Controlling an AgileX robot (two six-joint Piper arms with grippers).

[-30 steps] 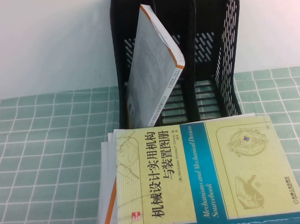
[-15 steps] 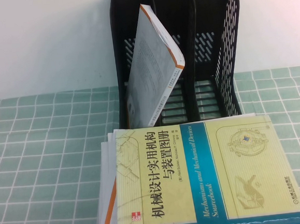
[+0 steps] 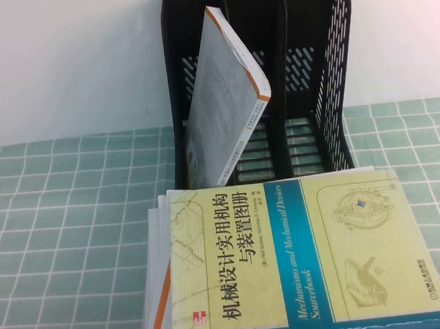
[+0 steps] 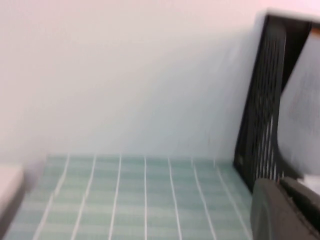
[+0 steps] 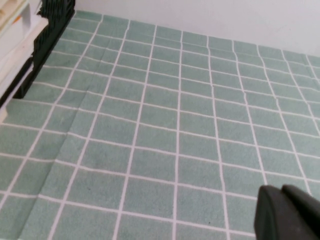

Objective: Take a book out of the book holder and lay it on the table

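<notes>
Nothing has changed: we keep the ROS2 book (image 3: 227, 103) leaning in the book holder (image 3: 327, 72), right hand (image 5: 285, 212) clenched empty above the worktop (image 5: 165, 125), left hand (image 4: 285, 210) indeterminate.

The left wrist view takes in the mint-green tiled table (image 4: 145, 200), crossed by white grid lines, running back to a plain pale wall (image 4: 125, 75). At three o'clock stands the black book holder (image 4: 260, 125), its side wall upright and slotted. Just beside it, further toward three o'clock, a pale grey book (image 4: 302, 120) leans, with a sliver of orange at its upper corner. At five o'clock a dark part of the left gripper (image 4: 282, 210) intrudes, blurred.
</notes>
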